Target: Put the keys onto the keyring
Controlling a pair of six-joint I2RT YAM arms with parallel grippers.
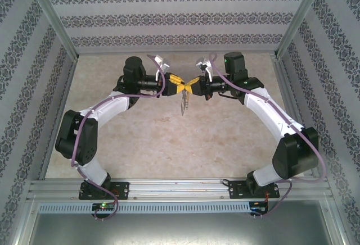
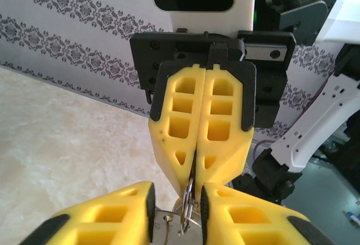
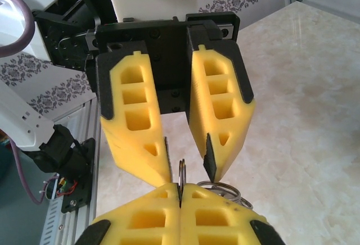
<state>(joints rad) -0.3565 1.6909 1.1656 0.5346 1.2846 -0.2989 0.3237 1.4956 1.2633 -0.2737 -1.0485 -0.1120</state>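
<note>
While the right gripper (image 3: 180,190) pinches the keyring (image 1: 184,105) tight, the left gripper (image 3: 188,171) gapes around it, clear above the table (image 1: 169,149)

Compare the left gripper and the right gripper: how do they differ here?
The left gripper has its jaws apart, while the right gripper has its jaws pressed together. The right gripper pinches the keyring, while the left gripper only straddles it. Both have yellow fingers and meet tip to tip above the table.
</note>
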